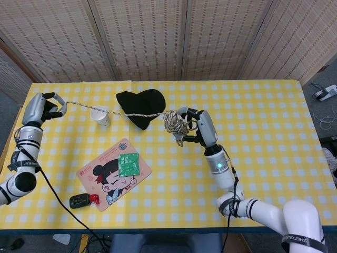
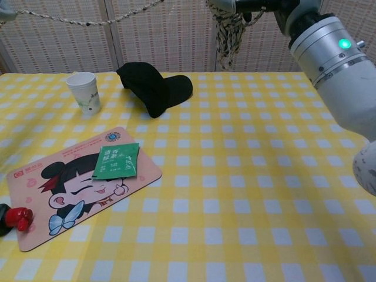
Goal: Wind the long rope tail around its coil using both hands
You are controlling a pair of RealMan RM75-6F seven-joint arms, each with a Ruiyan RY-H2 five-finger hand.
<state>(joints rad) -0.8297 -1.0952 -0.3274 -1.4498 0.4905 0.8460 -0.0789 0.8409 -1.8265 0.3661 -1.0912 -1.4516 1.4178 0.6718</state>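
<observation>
My right hand grips the beige rope coil up in the air over the table's middle; in the chest view the coil hangs at the top edge, the hand mostly cut off. The long rope tail stretches almost straight leftward from the coil, above the cup and the cap, to my left hand, which holds its end at the far left. In the chest view the tail sags across the top left, and only a sliver of the left hand shows at the corner.
A black cap and a white paper cup lie under the rope. A pink cartoon mat carries a green packet. A small black and red object lies by the mat's front corner.
</observation>
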